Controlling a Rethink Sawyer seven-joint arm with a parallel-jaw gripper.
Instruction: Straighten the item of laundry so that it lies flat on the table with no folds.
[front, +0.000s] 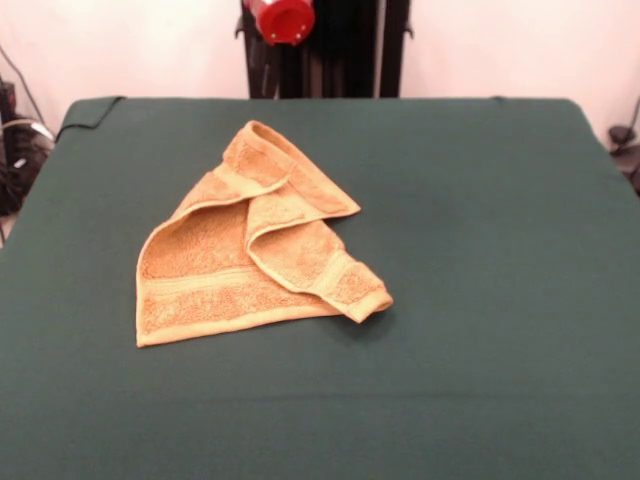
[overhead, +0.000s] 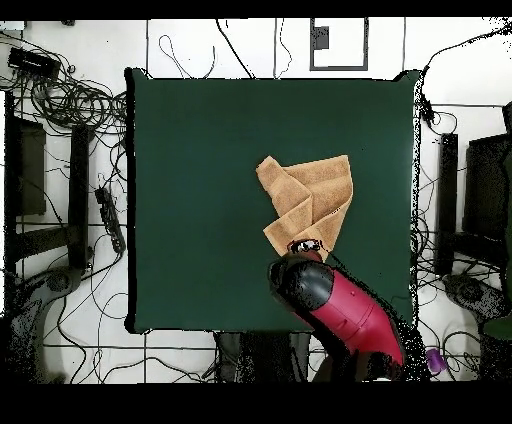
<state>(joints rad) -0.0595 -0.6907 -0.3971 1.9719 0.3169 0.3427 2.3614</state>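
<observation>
The orange-tan towel (front: 215, 265) lies crumpled left of the middle of the dark green table (front: 480, 230). Its right part is folded over itself in a diagonal flap, and one corner points toward the robot. Only a red part of the arm (front: 283, 18) shows at the top edge of the front view. In the overhead view the towel (overhead: 312, 195) lies right of the table's middle (overhead: 200, 180). The red and black arm (overhead: 335, 300) reaches in from the bottom right. Its gripper (overhead: 305, 245) hangs over the towel's corner nearest the robot and is mostly hidden by the arm.
The robot's black pedestal (front: 330, 50) stands behind the table's far edge. Cables and dark equipment (overhead: 70, 150) lie on the floor around the table. The green cloth spreads wide on all sides of the towel.
</observation>
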